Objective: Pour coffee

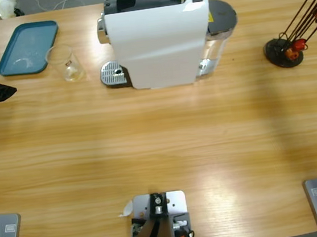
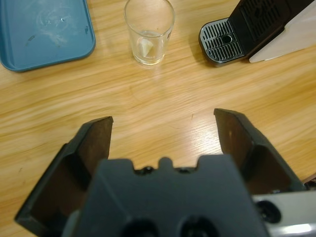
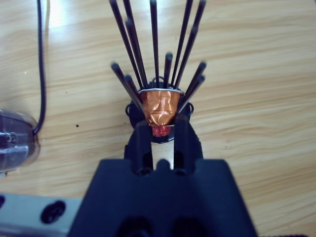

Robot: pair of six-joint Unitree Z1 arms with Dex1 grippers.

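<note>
Left gripper (image 2: 163, 123) jaws spread wide, nothing between them, hovering over bare table (image 2: 148, 98). Just beyond: clear glass (image 2: 149, 30), upright, apparently empty, no coffee visible anywhere. Blue tray (image 2: 44, 29) to its left, machine drip grate (image 2: 223, 40) to its right. Right gripper (image 3: 159, 129) jaws closed tight on an orange capsule (image 3: 159, 107) held up off the base of the black wire capsule rack (image 3: 155, 49). White coffee machine (image 1: 158, 38) untouched at far middle. Judgement: task barely begun; capsule loading, glass placement, brewing all left.
</note>
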